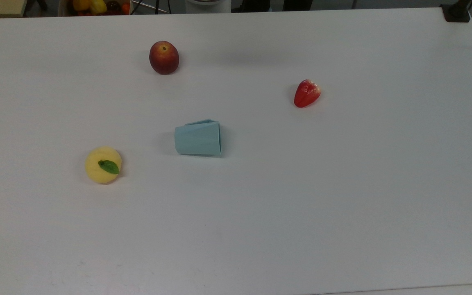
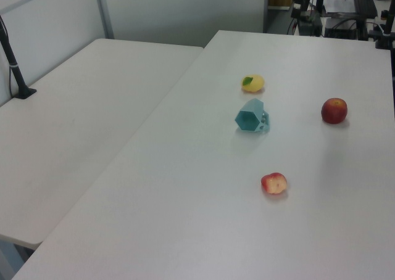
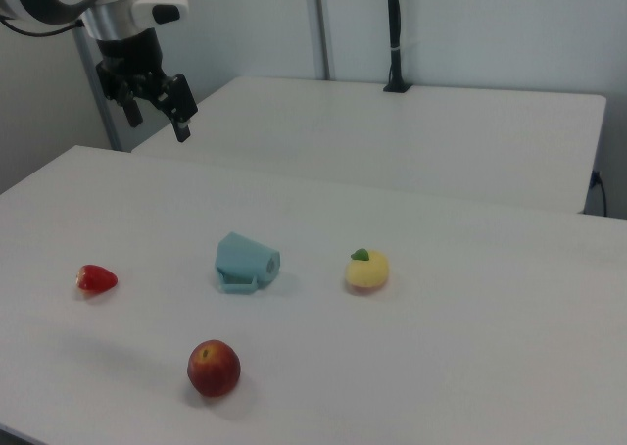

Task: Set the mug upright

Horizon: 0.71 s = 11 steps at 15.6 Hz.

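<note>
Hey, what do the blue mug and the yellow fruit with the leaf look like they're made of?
The mug looks like moulded plastic with a matte finish: flat faceted sides, one even pale blue colour, thin walls. The yellow fruit seems to be an artificial prop, likely foam or soft plastic: dull, slightly textured skin and a flat, vivid green leaf. Neither material can be confirmed by look alone.

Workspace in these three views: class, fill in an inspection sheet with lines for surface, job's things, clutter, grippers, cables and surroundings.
Surface: white table, bare apart from four items.
Job's things: mug lying on its side, mouth toward the top view's right, handle toward the far edge.
Clutter: red apple, strawberry, yellow fruit with a green leaf, each apart from the mug.
Grippers: gripper raised above the table, fingers open, holding nothing.
Cables: black ones in the background.
Surroundings: second white table alongside; black post.
</note>
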Tool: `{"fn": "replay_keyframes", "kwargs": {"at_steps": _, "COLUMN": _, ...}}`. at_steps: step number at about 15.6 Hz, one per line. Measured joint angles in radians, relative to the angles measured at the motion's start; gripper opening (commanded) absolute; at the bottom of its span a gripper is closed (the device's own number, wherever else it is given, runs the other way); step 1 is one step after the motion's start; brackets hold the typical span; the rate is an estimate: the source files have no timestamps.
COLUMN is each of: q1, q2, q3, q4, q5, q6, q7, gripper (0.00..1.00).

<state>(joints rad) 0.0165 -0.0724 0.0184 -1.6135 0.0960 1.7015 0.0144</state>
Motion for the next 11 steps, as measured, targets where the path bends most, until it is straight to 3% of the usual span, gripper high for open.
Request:
{"fn": "replay_keyframes", "kwargs": {"at_steps": 3, "q1": 0.031, "q2": 0.028, "q3": 0.019, "q4": 0.004, "q5": -0.047, "q6": 0.0, "q7": 0.011, "gripper": 1.0}}
{"fn": "replay_keyframes", "kwargs": {"at_steps": 7, "q1": 0.101, "q2": 0.12, "q3": 0.074, "q4": 0.025, "q5": -0.228, "q6": 0.004, "q7": 0.152, "gripper": 1.0}}
{"fn": "replay_keyframes", "kwargs": {"at_steps": 11, "q1": 0.171, "q2": 0.249, "q3": 0.079, "q4": 0.095, "q5": -0.372, "q6": 0.011, "q7": 0.3, "gripper": 1.0}}
